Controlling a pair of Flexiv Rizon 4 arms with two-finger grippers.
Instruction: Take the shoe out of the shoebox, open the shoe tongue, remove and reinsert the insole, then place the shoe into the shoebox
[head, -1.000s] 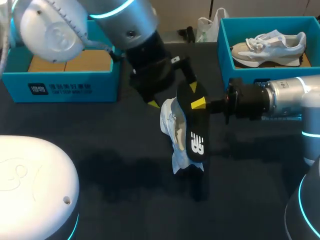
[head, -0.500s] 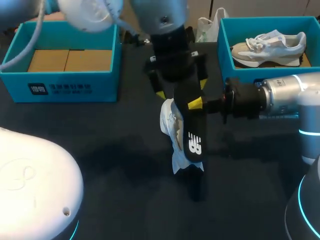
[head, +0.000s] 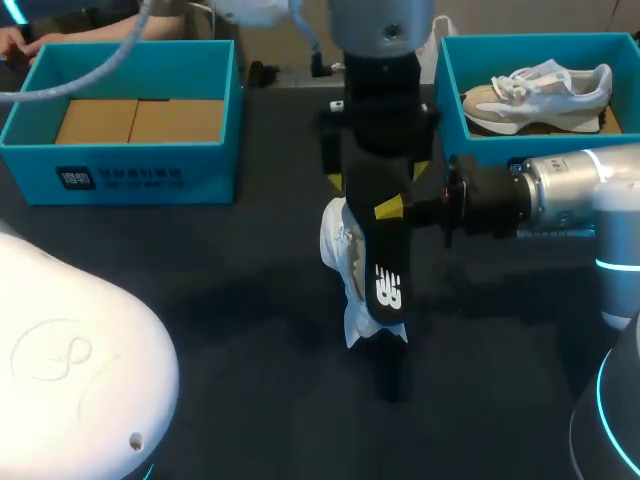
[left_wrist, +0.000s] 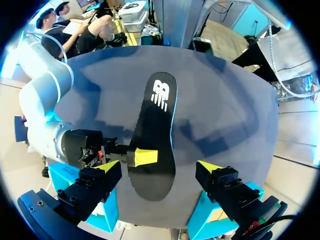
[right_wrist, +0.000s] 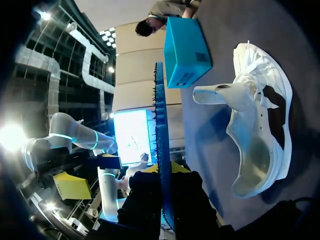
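A black insole (head: 385, 265) is held flat over the table, my right gripper (head: 392, 210) shut on its far end. In the right wrist view the insole (right_wrist: 160, 145) runs edge-on out from between the fingers (right_wrist: 162, 187). The white shoe (head: 345, 270) stands upright on the dark table just left of the insole, its tongue pulled out (right_wrist: 227, 95). My left gripper (head: 378, 175) hangs open directly above the insole's held end. Its yellow tips stand either side of the insole (left_wrist: 152, 135) without touching it, the gripper (left_wrist: 159, 167) wide apart.
A blue shoebox (head: 450, 100) at the back right holds a second white shoe (head: 540, 95). Another blue box (head: 130, 175) with cardboard inside stands at the back left. My right arm (head: 560, 205) reaches in level from the right.
My left arm has shifted a little to the right, bringing its open gripper over the insole's held end. The right gripper, insole and shoe have stayed put.
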